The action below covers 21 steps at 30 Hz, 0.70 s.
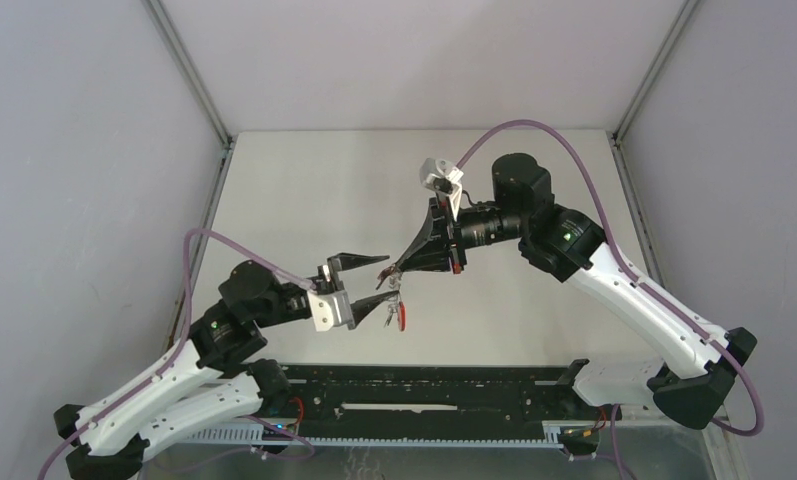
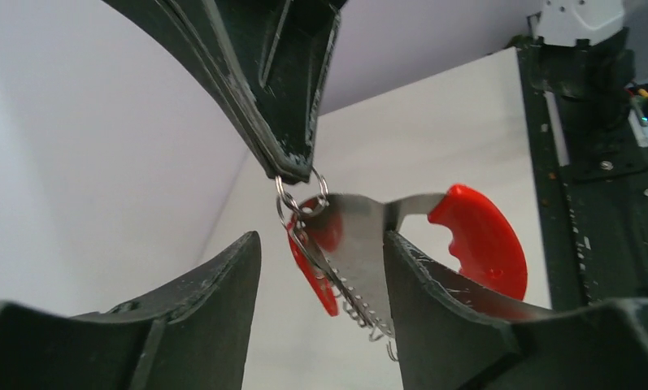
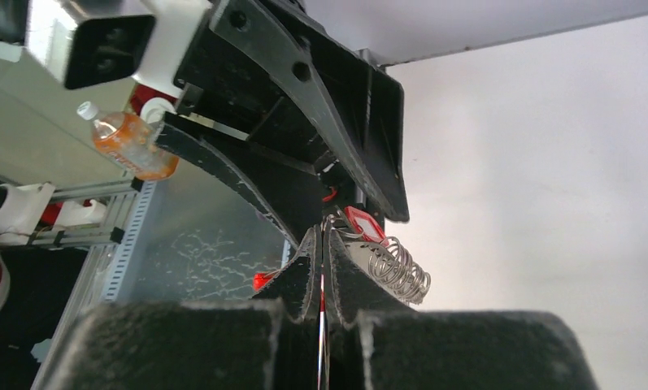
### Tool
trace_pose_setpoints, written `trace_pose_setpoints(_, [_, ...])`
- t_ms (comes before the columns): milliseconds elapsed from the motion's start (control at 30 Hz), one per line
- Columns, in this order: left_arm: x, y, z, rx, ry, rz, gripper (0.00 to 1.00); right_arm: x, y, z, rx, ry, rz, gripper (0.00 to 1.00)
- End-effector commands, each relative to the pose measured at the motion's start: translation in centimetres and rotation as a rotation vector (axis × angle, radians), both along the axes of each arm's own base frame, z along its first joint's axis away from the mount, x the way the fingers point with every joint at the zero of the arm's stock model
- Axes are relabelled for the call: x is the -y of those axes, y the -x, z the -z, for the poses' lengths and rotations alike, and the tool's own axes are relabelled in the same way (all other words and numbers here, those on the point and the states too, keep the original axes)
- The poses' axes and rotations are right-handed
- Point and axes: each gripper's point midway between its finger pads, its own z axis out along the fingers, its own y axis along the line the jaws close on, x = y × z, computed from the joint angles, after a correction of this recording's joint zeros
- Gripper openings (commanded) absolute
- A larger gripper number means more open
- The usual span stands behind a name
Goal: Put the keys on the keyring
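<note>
My right gripper (image 1: 395,269) is shut on the keyring (image 2: 361,244), held above the table. The keyring is a silver-grey plate with a row of small wire loops (image 3: 397,273) and a red arc (image 2: 481,240). Small split rings (image 2: 302,195) hang at the right gripper's tip. A red key tag (image 2: 314,272) dangles from them behind the plate, also visible as the red tag (image 3: 364,223). My left gripper (image 2: 320,244) is open, one finger on each side of the hanging keyring; its right finger (image 2: 434,309) is close against the plate. The black-headed key is not distinguishable.
A black rail (image 1: 424,392) runs along the near table edge between the arm bases. Grey walls close in the left, right and back. An orange bottle (image 3: 130,143) stands beyond the table in the right wrist view.
</note>
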Motion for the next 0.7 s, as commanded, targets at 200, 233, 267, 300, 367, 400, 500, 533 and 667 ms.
trace_pose_setpoints(200, [-0.3,0.3,-2.1,-0.073,0.049,0.009,0.4,0.8,1.8,-2.4,0.036,-0.076,-0.084,0.0])
trace_pose_setpoints(233, [-0.3,0.1,-2.1,-0.072,0.052,-0.003,0.38,0.9,1.7,-2.3,0.036,-0.074,-0.082,0.0])
trace_pose_setpoints(267, [-0.5,-0.1,-2.2,-0.067,0.057,-0.016,0.36,0.9,1.6,-2.3,0.035,-0.073,-0.078,0.0])
trace_pose_setpoints(300, [-0.6,-0.4,-2.2,-0.062,0.061,-0.032,0.33,0.9,1.6,-2.2,0.033,-0.069,-0.075,0.0])
trace_pose_setpoints(367, [-0.8,-0.9,-2.5,-0.052,0.076,-0.061,0.29,1.0,1.5,-2.0,0.031,-0.064,-0.071,0.0])
trace_pose_setpoints(400, [-0.8,-1.1,-2.7,-0.047,0.082,-0.071,0.28,1.0,1.4,-2.0,0.031,-0.061,-0.066,0.0])
trace_pose_setpoints(500, [-1.0,-1.5,-3.2,-0.032,0.105,-0.094,0.21,1.1,1.1,-1.8,0.031,-0.056,-0.052,0.0])
trace_pose_setpoints(533, [-1.1,-1.6,-3.4,-0.028,0.111,-0.101,0.19,1.1,1.0,-1.8,0.032,-0.055,-0.045,0.0])
trace_pose_setpoints(667, [-1.8,-2.9,-3.5,0.095,0.09,-0.173,0.06,1.4,-0.6,-1.5,0.041,-0.033,0.053,0.0])
